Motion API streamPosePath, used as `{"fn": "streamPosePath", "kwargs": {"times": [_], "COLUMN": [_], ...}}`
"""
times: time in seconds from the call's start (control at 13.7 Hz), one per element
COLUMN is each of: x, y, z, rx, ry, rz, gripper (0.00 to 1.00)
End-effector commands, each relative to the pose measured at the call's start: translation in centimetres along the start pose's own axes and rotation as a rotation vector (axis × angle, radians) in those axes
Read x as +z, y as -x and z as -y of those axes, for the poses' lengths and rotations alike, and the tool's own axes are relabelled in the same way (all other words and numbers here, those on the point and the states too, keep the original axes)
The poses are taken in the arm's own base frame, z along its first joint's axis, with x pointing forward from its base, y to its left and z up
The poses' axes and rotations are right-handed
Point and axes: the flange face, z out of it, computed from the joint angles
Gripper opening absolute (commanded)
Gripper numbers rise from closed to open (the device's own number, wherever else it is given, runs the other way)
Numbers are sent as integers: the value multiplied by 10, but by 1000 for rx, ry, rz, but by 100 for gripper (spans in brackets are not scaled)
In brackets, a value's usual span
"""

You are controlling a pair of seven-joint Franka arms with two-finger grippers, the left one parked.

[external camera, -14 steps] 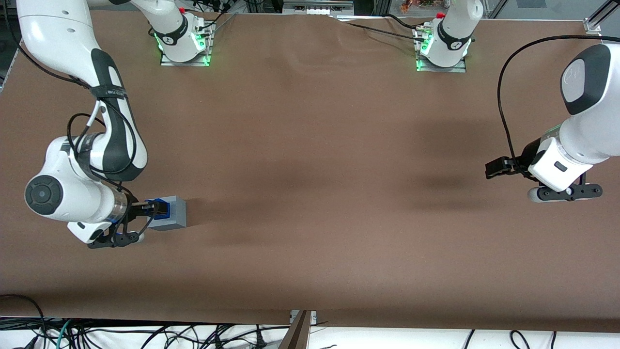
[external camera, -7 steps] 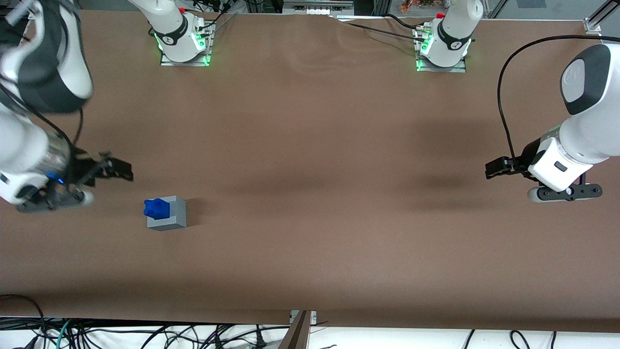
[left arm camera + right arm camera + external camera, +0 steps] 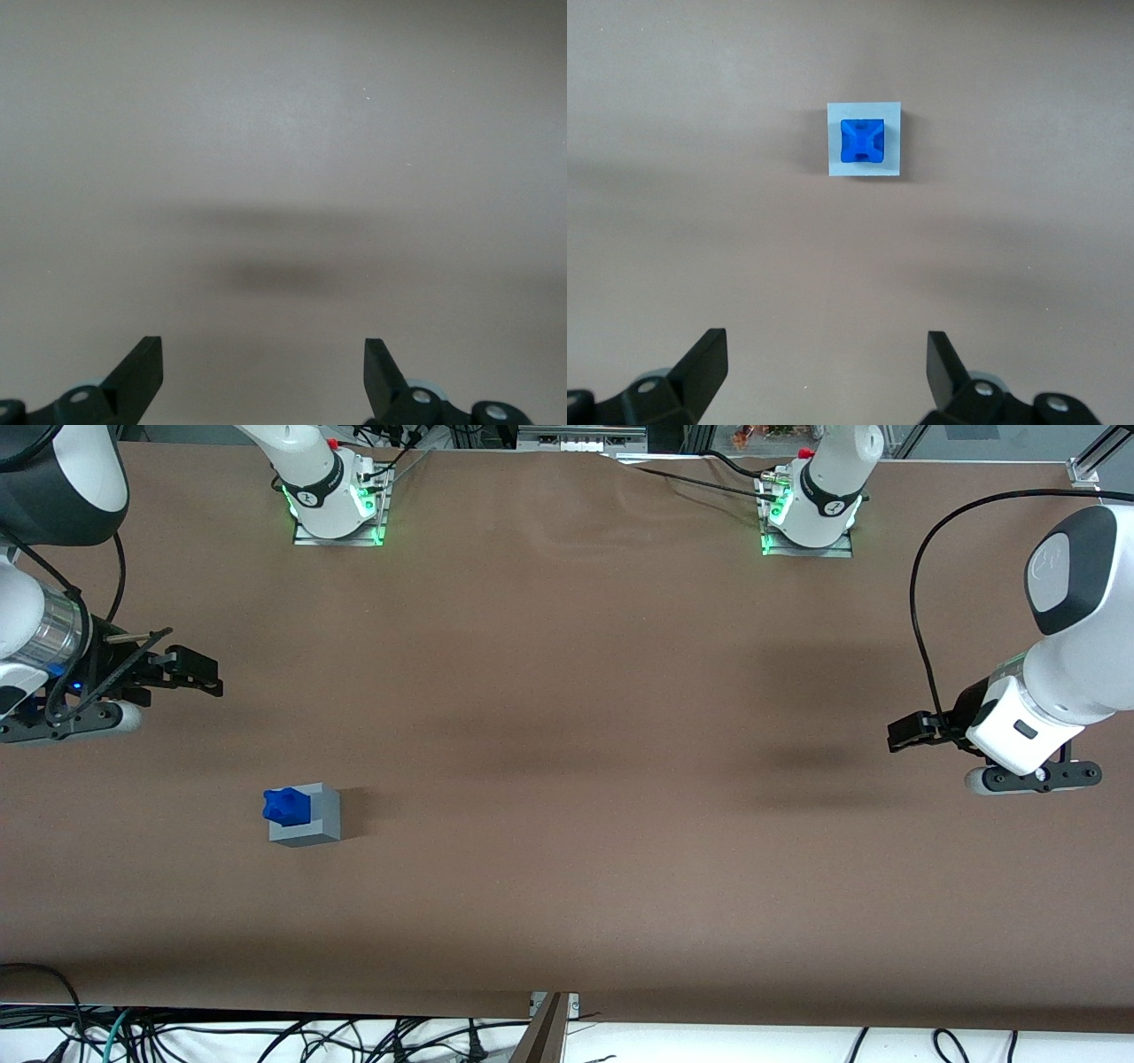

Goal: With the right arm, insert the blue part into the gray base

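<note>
The gray base (image 3: 312, 820) stands on the brown table toward the working arm's end. The blue part (image 3: 286, 805) sits in the recess of its top face and sticks up out of it. The right wrist view looks straight down on both, the blue part (image 3: 861, 141) centred in the gray base (image 3: 835, 142). The right arm's gripper (image 3: 197, 673) hangs high over the table, farther from the front camera than the base and well apart from it. It is open, and between its wide-spread fingers (image 3: 707, 359) only bare table shows.
The brown table cover (image 3: 567, 779) stretches around the base. Two arm mounts with green lights (image 3: 337, 509) stand at the table's back edge. Cables (image 3: 266, 1036) lie below the table's front edge.
A second ago the gripper was down at the blue part on the base. It has stayed open and risen away from the base; the part stays seated.
</note>
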Motion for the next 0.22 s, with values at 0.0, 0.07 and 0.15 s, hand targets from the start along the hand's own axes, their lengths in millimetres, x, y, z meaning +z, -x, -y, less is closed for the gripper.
{"fn": "streamPosePath", "kwargs": {"times": [0.0,0.07,0.15], "x": [-8,-9,-9], "y": [8,9,9], "z": [2,3,3], "rx": [-2,-3,-8], "ry": [7,6,6], "rz": [-23,-21,-15], "gripper": [99,99,99]}}
